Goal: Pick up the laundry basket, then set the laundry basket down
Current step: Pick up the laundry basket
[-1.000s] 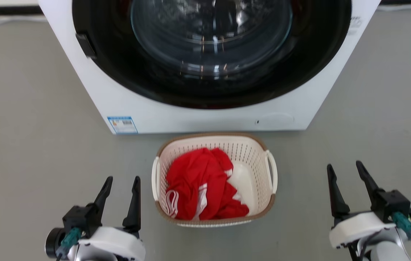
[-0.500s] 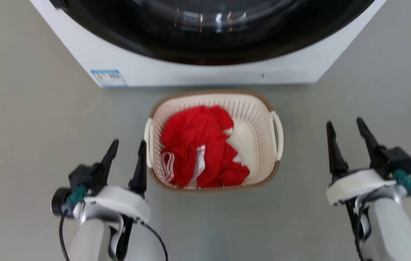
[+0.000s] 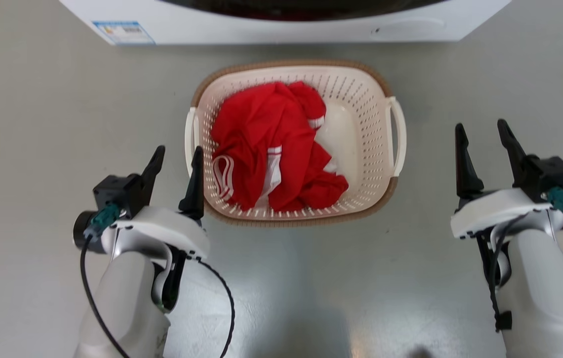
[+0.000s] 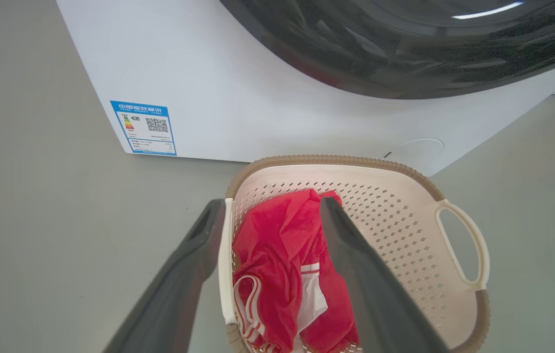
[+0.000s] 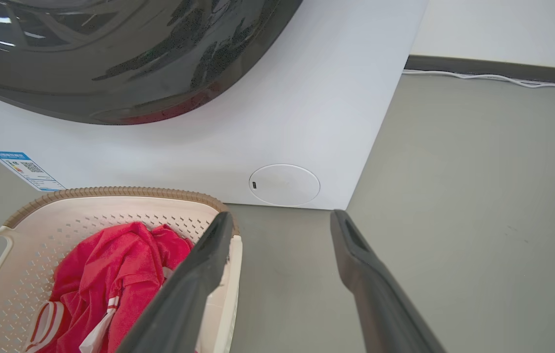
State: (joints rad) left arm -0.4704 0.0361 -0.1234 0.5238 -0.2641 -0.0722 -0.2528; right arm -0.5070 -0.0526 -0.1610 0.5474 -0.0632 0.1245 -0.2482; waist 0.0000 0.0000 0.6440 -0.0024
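Cream perforated laundry basket [image 3: 366,130]; red, white-striped garment [image 3: 266,144]

Laundry area: white front-loading washing machine [image 4: 257,98] with dark round door [image 4: 404,44] at the far side, on smooth grey floor [image 3: 38,149].

White forearms [image 3: 122,303] — black fingers [image 3: 195,179], teal connectors [image 3: 105,217]

We see the laundry basket [image 3: 366,149] standing upright on the grey floor [image 3: 38,124], just in front of the white washing machine [image 3: 281,31], near its base and apart from it. It is a small cream-white plastic basket with rounded corners, walls full of little holes and a brown woven-look rim. Two white loop handles [image 3: 401,134] sit on the sides that run away from the machine. A crumpled red garment [image 3: 266,134] with white stripes lies inside, and part of the bottom stays bare.
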